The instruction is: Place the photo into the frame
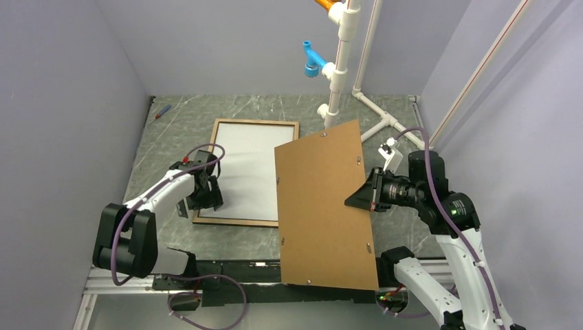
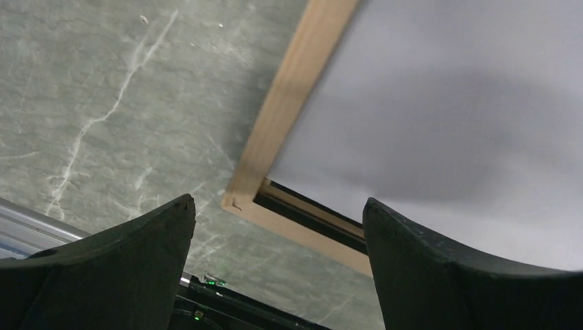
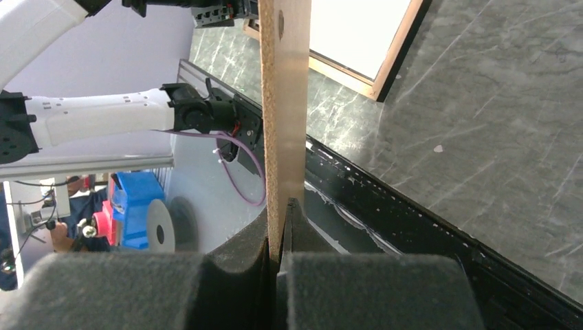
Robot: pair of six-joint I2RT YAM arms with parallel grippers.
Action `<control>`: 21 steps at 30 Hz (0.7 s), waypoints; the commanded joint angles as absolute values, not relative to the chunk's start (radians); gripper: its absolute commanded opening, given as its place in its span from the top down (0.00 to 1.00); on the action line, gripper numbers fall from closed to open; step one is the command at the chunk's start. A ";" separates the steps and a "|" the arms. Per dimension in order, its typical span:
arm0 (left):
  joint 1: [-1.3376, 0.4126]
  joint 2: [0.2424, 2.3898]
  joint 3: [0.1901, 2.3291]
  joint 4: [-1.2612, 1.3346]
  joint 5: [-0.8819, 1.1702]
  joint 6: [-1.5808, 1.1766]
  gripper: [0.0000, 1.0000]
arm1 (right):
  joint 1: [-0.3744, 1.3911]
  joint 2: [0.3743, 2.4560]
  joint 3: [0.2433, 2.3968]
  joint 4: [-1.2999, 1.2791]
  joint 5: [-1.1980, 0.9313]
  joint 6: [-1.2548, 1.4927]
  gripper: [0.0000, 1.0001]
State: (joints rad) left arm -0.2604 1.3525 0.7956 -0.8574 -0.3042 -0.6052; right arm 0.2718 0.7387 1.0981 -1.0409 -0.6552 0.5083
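Note:
The frame [image 1: 256, 124], light brown wood, lies flat on the grey marble table. Inside it lies the photo [image 1: 247, 165], plain white side up. My left gripper [image 1: 206, 196] hovers open over the frame's near-left corner [image 2: 237, 199], nothing between its fingers. There a dark gap shows between the photo [image 2: 447, 103] and the near rail. My right gripper [image 1: 364, 192] is shut on the right edge of a brown backing board [image 1: 323, 213], held tilted in the air and covering the frame's right side. In the right wrist view the board's edge [image 3: 283, 103] rises from the shut gripper [image 3: 280, 227].
A white pipe stand [image 1: 338, 75] with blue and orange fittings rises at the back. A small red and blue tool [image 1: 162, 111] lies at the back left. A black rail [image 1: 234, 275] runs along the table's near edge. Walls close in on both sides.

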 commanded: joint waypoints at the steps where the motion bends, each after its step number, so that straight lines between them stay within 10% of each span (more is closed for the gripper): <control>1: -0.208 1.370 0.784 -0.754 -0.264 -0.559 0.07 | 0.276 0.709 1.193 -1.051 -0.665 0.502 1.00; 21: -0.187 1.402 0.731 -0.617 -0.049 -0.498 0.48 | 0.276 0.656 1.424 -1.131 -0.496 0.568 1.00</control>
